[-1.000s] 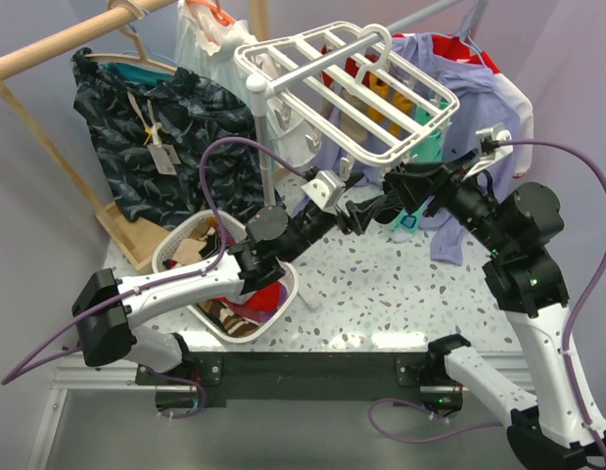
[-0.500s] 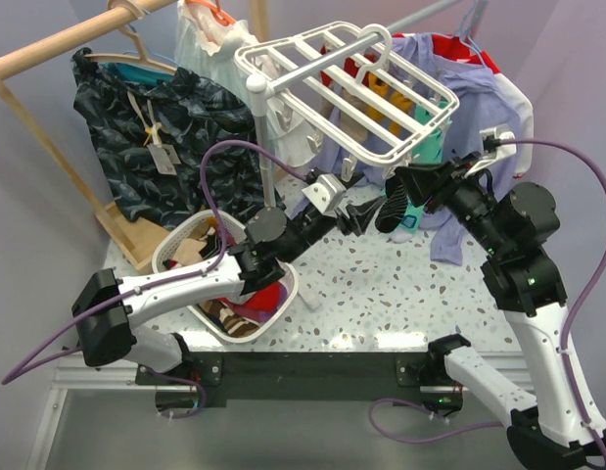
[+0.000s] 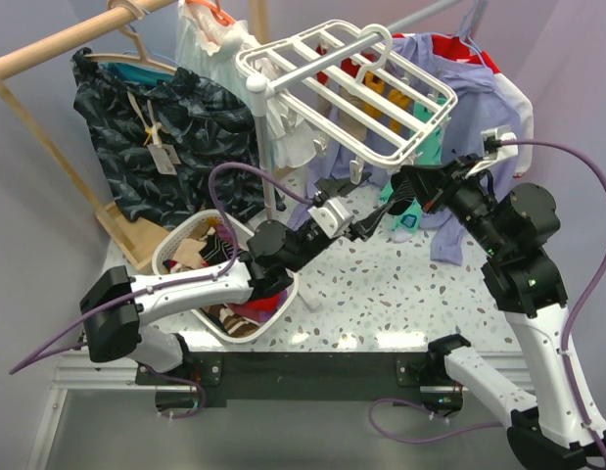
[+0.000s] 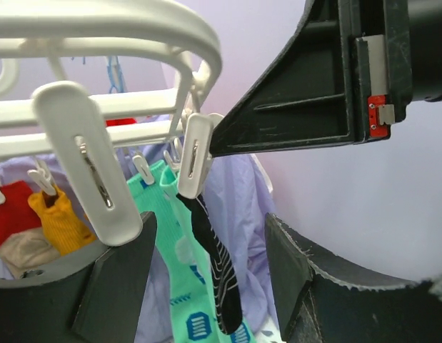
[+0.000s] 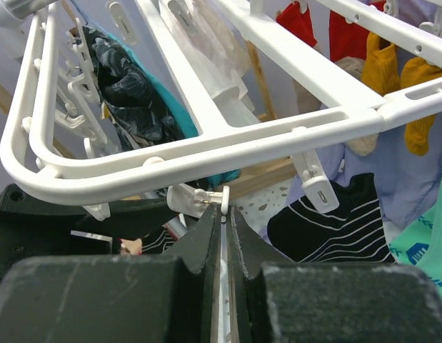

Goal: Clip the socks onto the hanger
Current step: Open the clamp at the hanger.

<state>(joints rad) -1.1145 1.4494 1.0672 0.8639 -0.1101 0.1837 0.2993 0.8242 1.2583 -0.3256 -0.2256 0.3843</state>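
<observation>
Where the right claw [image 5: 222,214] meets the hanger [image 5: 206,153], its black fingers press flat together at a small white clip [image 5: 193,199]; whether they grip it is unclear. Left claw [image 4: 210,229] gapes wide and empty, flanking a clipped black striped sock [image 4: 217,264]. Red sock [image 4: 12,214], tan cuff, hangs clipped farther along the glossy plastic grid.

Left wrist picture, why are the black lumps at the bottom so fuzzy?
Left wrist view: those are the arm's own fingers, too close to the lens to focus; the clip and black sock behind look sharp. Right wrist view: same, fuzzy fingers below, crisp hanger above.
</observation>
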